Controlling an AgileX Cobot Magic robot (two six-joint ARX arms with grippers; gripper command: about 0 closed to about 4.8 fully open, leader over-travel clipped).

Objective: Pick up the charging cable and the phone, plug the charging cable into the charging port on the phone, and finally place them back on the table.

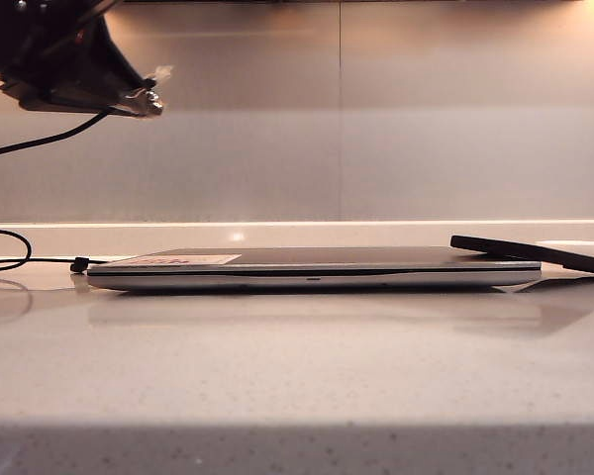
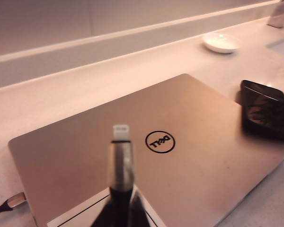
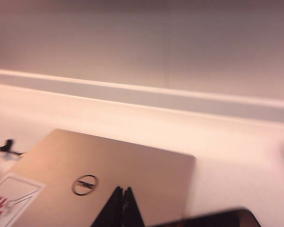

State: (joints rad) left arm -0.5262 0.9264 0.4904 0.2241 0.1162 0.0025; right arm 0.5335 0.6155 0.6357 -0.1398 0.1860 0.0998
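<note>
My left gripper (image 1: 139, 97) hangs high at the far left, shut on the charging cable (image 1: 42, 139) just behind its plug. In the left wrist view the silvery plug (image 2: 120, 161) sticks out past the shut fingers (image 2: 132, 213), over the laptop. The black cord drops from the gripper and loops on the table (image 1: 297, 376), its small bead (image 1: 79, 264) beside the laptop's left end. The phone (image 1: 535, 252), a black slab, lies tilted on the laptop's right edge (image 2: 267, 111). My right gripper (image 3: 123, 191) is shut and empty above the laptop, with the phone (image 3: 208, 220) near it.
A wide silver laptop (image 1: 312, 269) with a red-white sticker (image 3: 9, 198) lies across the middle of the table. A small white dish (image 2: 221, 42) sits behind the phone near the raised back strip (image 1: 376, 236). A cable connector (image 2: 12, 202) lies at the laptop's corner.
</note>
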